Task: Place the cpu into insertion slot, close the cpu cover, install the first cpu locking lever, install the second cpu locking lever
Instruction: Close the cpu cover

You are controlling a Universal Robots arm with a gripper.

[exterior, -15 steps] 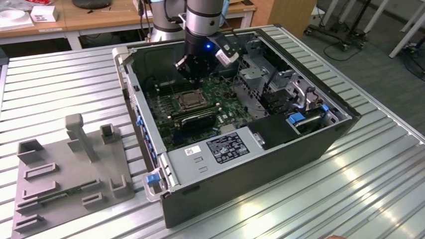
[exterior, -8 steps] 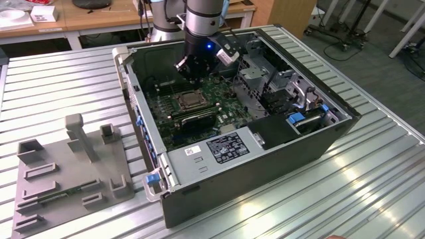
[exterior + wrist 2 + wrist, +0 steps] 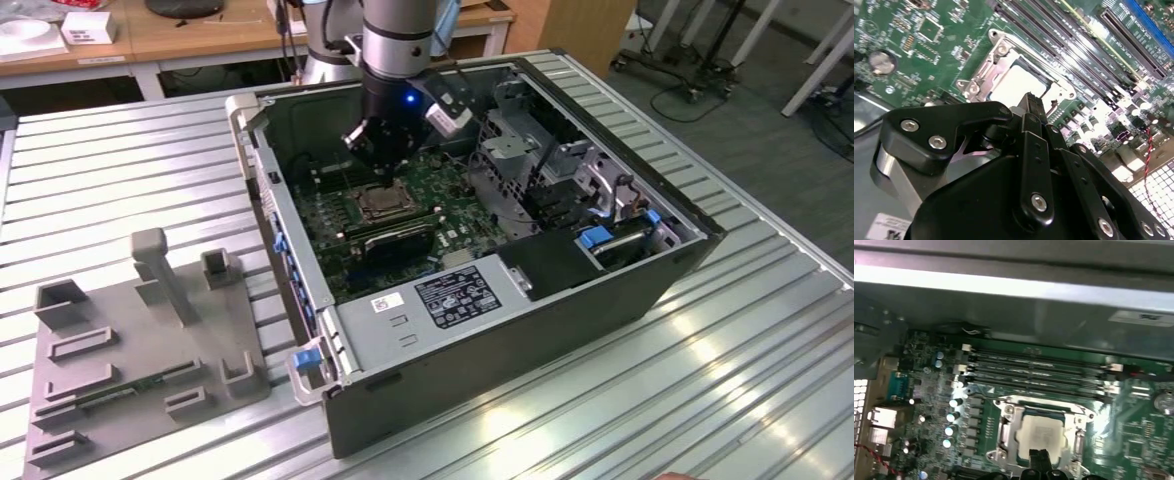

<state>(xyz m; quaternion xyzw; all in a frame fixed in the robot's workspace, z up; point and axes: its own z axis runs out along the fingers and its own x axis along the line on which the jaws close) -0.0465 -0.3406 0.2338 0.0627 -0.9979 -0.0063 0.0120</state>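
Nearest my wrist cameras, the gripper (image 3: pixel 1032 102) has its fingers pinched together on nothing, the tip poised just over the cpu (image 3: pixel 1044 437). The cpu is a pale silvery square seated in the insertion slot (image 3: pixel 1026 65), with the cpu cover (image 3: pixel 1006 427) lying flat as a metal frame round it. Beyond it, long black memory slots (image 3: pixel 1039 372) cross the green motherboard (image 3: pixel 1134 440). In the exterior view, a white label (image 3: pixel 454 293) on the computer case (image 3: pixel 561 320) carries print too small for me to make out.
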